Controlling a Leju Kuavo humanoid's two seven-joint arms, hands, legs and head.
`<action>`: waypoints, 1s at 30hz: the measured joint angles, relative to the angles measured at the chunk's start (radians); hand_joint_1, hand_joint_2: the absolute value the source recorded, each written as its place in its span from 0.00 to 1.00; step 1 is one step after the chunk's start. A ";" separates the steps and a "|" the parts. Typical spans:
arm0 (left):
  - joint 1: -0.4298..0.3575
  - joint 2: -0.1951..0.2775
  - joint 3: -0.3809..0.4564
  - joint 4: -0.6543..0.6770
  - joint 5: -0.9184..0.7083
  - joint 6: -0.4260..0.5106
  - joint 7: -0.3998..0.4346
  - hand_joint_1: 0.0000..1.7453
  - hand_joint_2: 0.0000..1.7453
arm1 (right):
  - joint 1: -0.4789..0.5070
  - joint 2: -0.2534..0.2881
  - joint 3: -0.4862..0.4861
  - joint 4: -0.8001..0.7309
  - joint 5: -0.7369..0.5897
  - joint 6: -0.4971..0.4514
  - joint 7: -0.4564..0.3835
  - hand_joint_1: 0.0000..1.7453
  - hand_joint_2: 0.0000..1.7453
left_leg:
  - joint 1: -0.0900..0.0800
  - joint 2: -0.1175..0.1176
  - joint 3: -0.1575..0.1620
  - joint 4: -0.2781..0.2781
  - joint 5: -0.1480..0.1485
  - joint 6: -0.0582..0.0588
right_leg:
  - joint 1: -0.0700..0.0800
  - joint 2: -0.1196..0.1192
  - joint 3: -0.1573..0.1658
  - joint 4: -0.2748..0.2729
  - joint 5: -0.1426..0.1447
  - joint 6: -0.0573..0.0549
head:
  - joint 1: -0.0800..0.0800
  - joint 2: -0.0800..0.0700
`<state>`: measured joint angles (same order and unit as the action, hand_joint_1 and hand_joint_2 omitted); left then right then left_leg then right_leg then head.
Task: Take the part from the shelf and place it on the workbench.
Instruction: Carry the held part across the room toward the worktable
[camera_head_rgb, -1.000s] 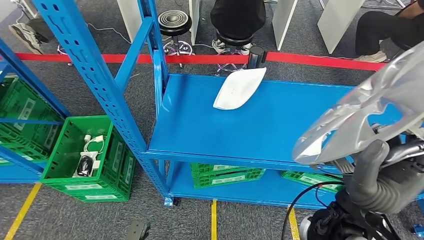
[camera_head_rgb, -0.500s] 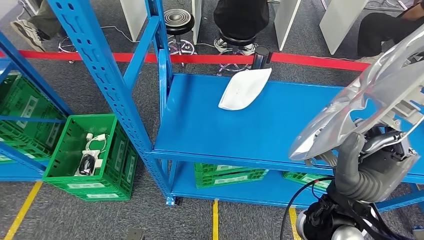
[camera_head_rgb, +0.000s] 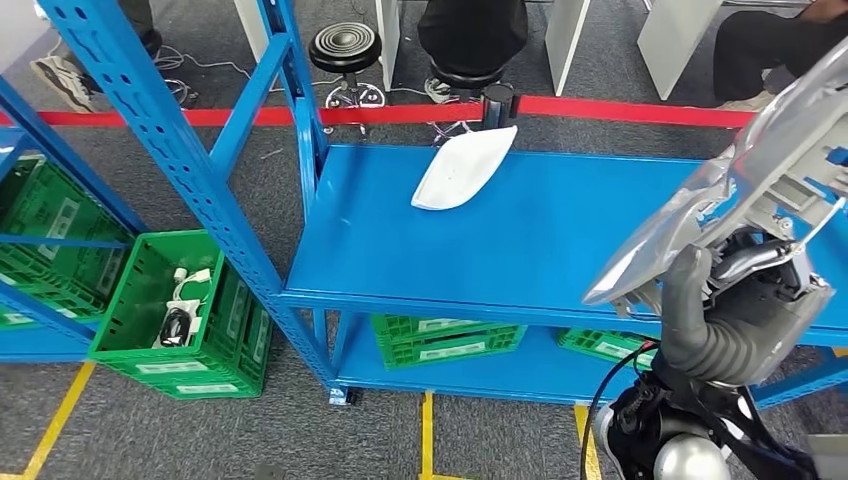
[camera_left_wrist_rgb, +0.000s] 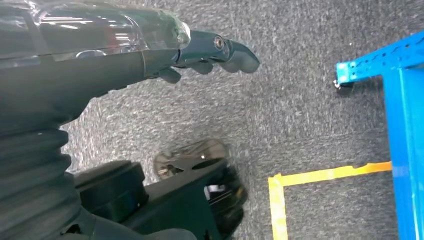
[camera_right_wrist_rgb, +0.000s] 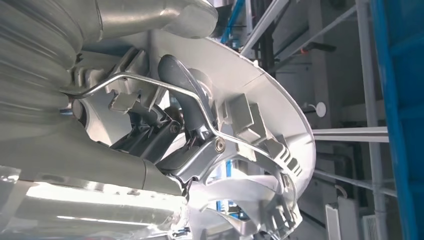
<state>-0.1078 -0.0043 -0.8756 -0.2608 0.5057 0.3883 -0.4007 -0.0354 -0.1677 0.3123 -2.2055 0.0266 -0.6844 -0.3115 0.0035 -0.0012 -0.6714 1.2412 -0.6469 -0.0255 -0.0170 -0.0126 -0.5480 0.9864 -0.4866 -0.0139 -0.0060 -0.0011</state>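
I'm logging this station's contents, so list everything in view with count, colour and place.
Silver-grey plastic part: one, held up at right, off the shelf.
White curved shell part: one, on the shelf's back edge.
Blue metal shelves: two, centre and left.
Green plastic crates: several, on the floor at left and on the lower shelf.
Red barrier tape: one, behind the shelf.
Black round stools: two, beyond the tape.
People: seated, behind the tape.
Right hand: holds the silver-grey part.
Left hand: hangs over grey carpet, holding nothing.
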 joint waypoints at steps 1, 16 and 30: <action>0.000 -0.002 -0.002 0.000 -0.002 0.000 -0.001 0.00 1.00 | 0.000 0.000 -0.004 -0.003 0.007 0.000 0.008 0.88 1.00 | 0.002 0.000 -0.010 0.046 -0.020 -0.003 | 0.001 -0.002 -0.009 0.001 0.006 0.000 | -0.003 0.000; -0.002 -0.032 -0.038 0.007 -0.032 0.007 0.017 0.00 1.00 | -0.006 -0.017 -0.011 -0.048 0.066 0.000 0.081 0.88 1.00 | -0.005 0.000 0.140 -0.243 0.129 0.052 | -0.002 0.003 -0.119 0.256 -0.145 0.057 | 0.019 0.000; -0.013 -0.047 -0.066 0.010 -0.050 0.010 0.066 0.00 1.00 | -0.070 -0.018 -0.005 -0.050 0.087 0.000 0.099 0.88 1.00 | -0.011 0.001 0.008 -0.083 0.048 0.005 | 0.019 0.001 0.039 -0.036 -0.004 -0.013 | 0.019 0.000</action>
<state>-0.1205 -0.0508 -0.9419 -0.2511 0.4560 0.3985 -0.3348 -0.1054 -0.1852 0.3075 -2.2557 0.1141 -0.6844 -0.2126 -0.0072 -0.0006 -0.6635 1.1582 -0.5985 -0.0207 0.0021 -0.0116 -0.5089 0.9504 -0.4908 -0.0274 0.0128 -0.0011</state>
